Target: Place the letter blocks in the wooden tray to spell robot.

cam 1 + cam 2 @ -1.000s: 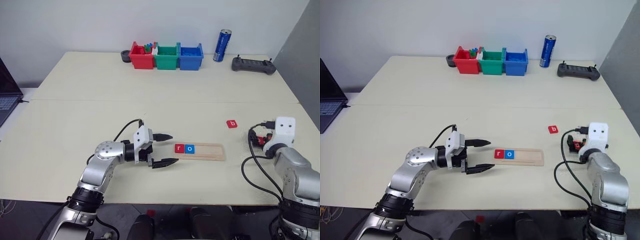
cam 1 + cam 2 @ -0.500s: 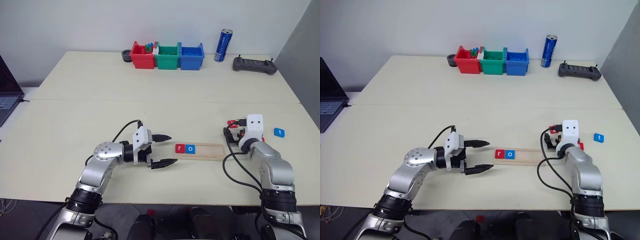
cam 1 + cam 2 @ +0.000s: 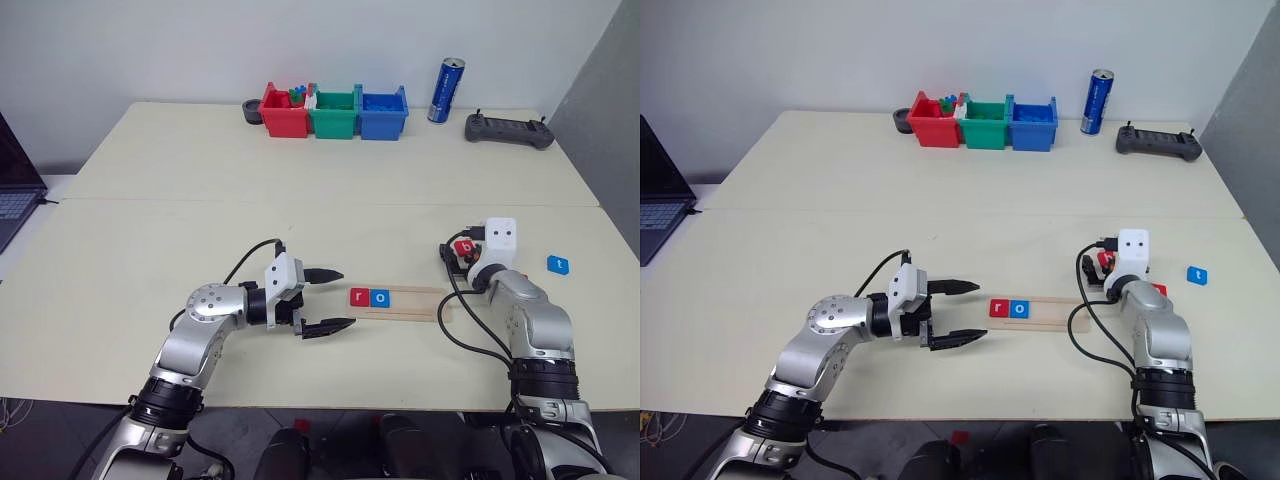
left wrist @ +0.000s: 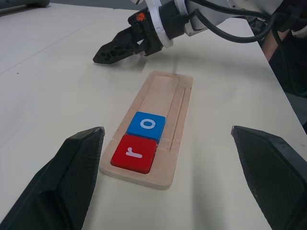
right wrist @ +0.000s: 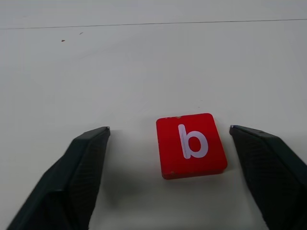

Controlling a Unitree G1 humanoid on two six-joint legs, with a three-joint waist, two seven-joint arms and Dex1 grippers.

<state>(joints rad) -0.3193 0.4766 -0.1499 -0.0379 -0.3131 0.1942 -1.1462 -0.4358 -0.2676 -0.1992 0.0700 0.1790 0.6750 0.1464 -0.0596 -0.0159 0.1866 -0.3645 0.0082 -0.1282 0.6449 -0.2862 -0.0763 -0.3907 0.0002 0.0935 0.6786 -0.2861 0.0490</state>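
The wooden tray [image 3: 415,300] lies near the table's front, with a red r tile [image 3: 360,296] and a blue o tile [image 3: 380,296] at its left end. My left gripper [image 3: 325,300] hovers open just left of the tray, pointing along it. A red b tile [image 5: 192,145] lies flat on the table beyond the tray's right end. My right gripper [image 5: 169,128] is open around it, one finger on each side with a gap. A blue t tile [image 3: 559,264] sits further right. Another red tile [image 3: 1158,290] peeks out beside my right forearm, its letter hidden.
At the table's far edge stand red [image 3: 284,112], green [image 3: 334,112] and blue [image 3: 382,112] bins, a blue can [image 3: 445,90] and a dark controller [image 3: 507,130]. A laptop [image 3: 15,195] sits off the left side. My right gripper [image 4: 115,50] also appears past the tray's end in the left wrist view.
My right arm swung from the table's right edge leftward and forward to the b tile, uncovering the blue t tile. The left arm stayed still.
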